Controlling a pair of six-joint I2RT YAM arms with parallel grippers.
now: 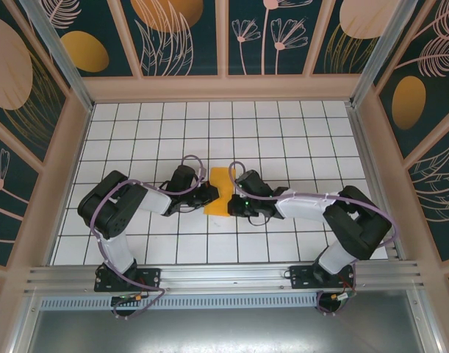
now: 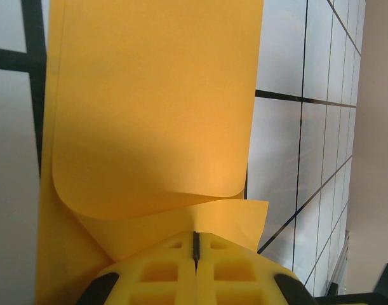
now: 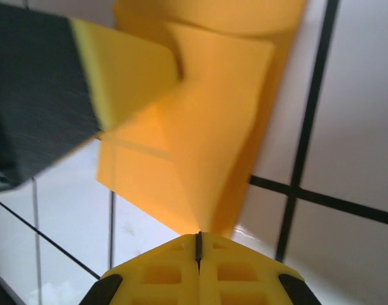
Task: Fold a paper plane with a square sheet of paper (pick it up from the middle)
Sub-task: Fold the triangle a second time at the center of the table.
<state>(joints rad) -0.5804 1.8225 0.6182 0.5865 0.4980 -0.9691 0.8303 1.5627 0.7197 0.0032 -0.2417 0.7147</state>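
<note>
Left wrist view had the left gripper (image 2: 195, 246) at its bottom edge, its two yellow fingers (image 2: 155, 273) pressed flat together along a thin dark seam, with the lower edge of the orange-yellow sheet of paper (image 2: 155, 108) pinched at that seam. Beyond the fingers the sheet stood up across most of the picture, one layer curled over in a soft roll in front of a flatter layer, and the white tiled table (image 2: 295, 146) lay past it on the right. Right wrist view showed the right gripper (image 3: 198, 244) clamped the same way, its yellow fingers meeting on a narrow tapered corner of the sheet, which widened farther off into creased, overlapping layers. A blurred black-and-yellow finger of the other gripper crossed in from the upper left and overlapped the paper. From the top camera, the two arms (image 1: 128, 202) reached from their bases at the near edge toward the middle of the table. Both grippers were close together there, with the sheet between them as a narrow strip, well short of the patterned back wall (image 1: 209, 44).
</note>
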